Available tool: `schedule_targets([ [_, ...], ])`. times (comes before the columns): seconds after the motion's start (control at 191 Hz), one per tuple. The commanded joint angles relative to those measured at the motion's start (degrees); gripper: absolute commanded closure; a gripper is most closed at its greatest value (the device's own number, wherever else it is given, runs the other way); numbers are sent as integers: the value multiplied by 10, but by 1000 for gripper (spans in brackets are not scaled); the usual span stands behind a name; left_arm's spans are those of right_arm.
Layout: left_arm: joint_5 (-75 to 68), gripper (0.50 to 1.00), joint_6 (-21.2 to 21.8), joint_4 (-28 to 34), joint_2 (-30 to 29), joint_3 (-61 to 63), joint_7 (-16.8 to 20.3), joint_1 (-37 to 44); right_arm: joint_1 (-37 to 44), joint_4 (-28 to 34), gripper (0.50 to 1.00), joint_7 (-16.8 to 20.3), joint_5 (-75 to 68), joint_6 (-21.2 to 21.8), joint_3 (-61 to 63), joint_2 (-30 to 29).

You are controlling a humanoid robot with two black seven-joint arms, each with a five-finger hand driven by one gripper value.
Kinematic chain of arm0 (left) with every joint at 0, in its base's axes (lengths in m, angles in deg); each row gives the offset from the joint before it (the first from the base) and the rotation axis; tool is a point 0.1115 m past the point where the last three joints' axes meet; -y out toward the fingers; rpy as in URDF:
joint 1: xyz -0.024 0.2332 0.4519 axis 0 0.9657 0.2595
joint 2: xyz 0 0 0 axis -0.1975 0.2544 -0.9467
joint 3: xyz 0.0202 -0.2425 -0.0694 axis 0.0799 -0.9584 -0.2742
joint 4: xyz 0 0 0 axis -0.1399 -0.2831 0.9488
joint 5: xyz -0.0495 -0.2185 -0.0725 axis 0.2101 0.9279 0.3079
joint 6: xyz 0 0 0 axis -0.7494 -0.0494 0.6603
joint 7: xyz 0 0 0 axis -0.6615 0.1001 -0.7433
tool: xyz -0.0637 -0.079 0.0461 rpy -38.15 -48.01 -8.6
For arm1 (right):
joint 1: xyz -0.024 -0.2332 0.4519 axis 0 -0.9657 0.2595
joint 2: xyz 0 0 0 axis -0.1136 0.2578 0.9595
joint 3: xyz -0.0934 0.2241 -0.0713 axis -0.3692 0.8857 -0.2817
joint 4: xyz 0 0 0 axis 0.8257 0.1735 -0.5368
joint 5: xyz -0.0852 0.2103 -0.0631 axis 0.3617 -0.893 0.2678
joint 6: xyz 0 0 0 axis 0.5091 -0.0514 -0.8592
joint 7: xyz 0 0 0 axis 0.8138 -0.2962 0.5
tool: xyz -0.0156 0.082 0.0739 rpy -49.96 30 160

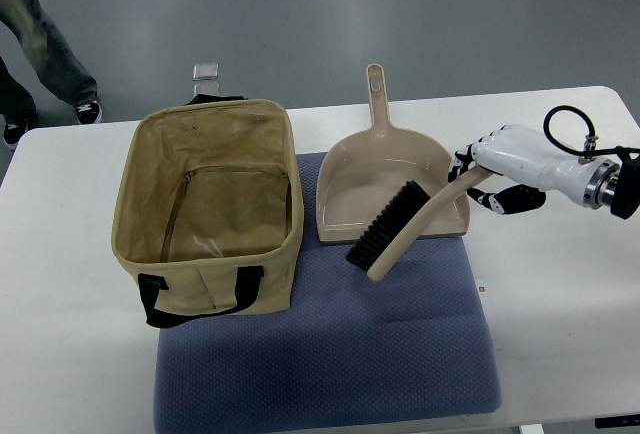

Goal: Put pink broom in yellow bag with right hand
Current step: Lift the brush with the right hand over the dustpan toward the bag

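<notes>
The broom [405,234] is a beige hand brush with black bristles, and it is held in the air, tilted over the front edge of a matching beige dustpan [385,179]. My right hand [487,176] comes in from the right edge, with its fingers curled around the far end of the brush handle. The yellow bag [212,204] stands open on the left, tan fabric with black straps and nothing visible inside. The brush head points down-left toward the bag, a short gap away from it. The left arm is out of view.
A blue mat [330,354] lies under the bag, the dustpan and the brush on the white table [560,304]. A person's legs and shoes [45,49] show on the floor at the top left, beyond the table's far edge.
</notes>
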Motion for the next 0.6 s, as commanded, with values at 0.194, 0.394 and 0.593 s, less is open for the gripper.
schedule_targets([
  [0.194, 0, 500, 0, 0, 0, 0, 0, 0, 87, -9, 1000, -7, -16, -33, 4, 36],
  [0.394, 0, 500, 0, 0, 0, 0, 0, 0, 201, -47, 1000, -17, -33, -19, -1, 28],
  [0.593, -1, 500, 0, 0, 0, 0, 0, 0, 279, -65, 1000, -18, -31, 17, -9, -32],
])
